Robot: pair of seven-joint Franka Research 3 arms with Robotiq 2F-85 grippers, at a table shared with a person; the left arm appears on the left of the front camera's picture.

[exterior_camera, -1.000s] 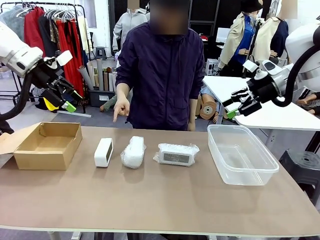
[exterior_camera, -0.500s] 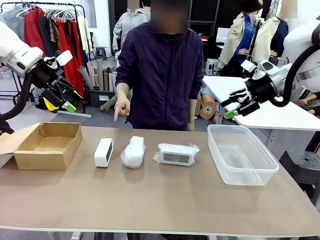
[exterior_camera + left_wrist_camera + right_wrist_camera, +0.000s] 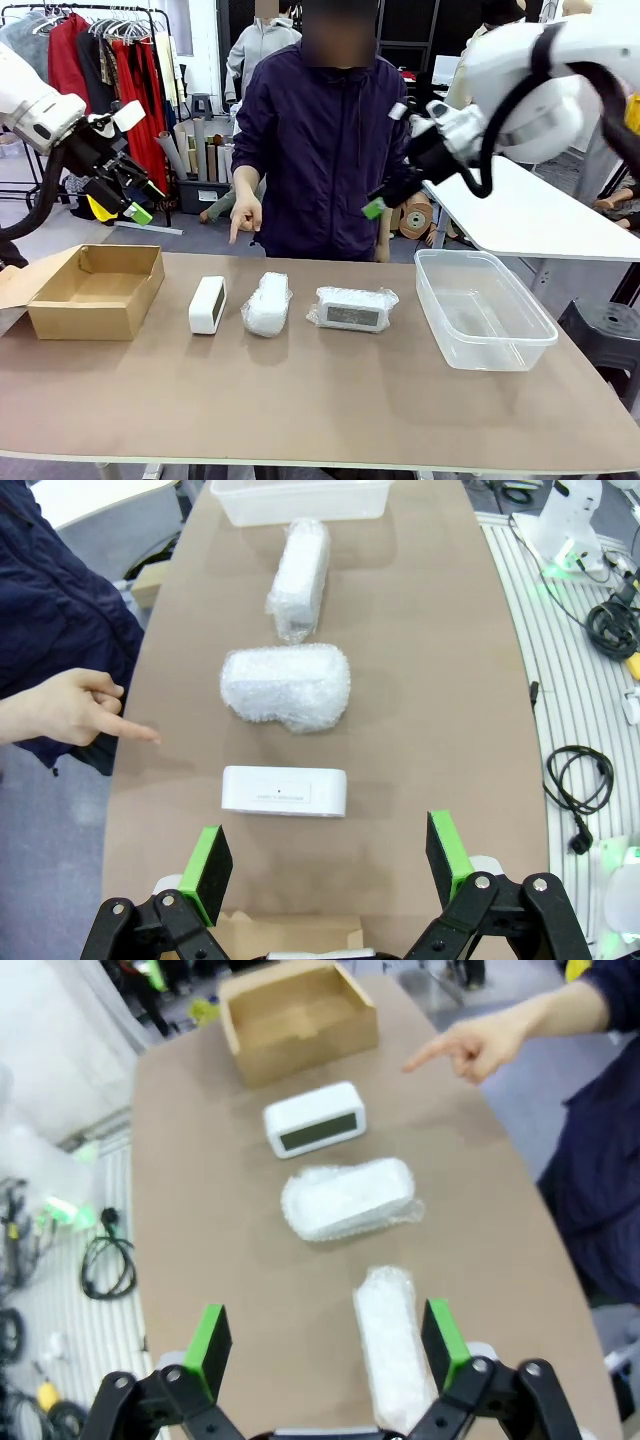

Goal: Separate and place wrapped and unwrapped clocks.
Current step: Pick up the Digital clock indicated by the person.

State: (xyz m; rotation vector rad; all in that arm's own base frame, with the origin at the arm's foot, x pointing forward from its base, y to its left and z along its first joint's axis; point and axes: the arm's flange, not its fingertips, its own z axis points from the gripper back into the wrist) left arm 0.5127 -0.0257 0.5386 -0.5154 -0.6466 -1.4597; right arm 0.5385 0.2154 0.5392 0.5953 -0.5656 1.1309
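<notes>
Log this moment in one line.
left tool open, hovering | right tool open, hovering | bare clock untouched | hand pointing near it

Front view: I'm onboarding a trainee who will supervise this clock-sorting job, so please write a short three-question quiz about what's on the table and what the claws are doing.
1. True or false: the bare clock lies nearer the cardboard box than the clear tub.
2. How many clocks on the table are in bubble wrap?
3. The left claw and right claw are: A) open, above the table, holding nothing; B) shut on clocks; C) resting inside the tub.
Key: 1 true. 2 two: the middle wrapped clock and the wrapped clock by the tub. 3 A.
</notes>
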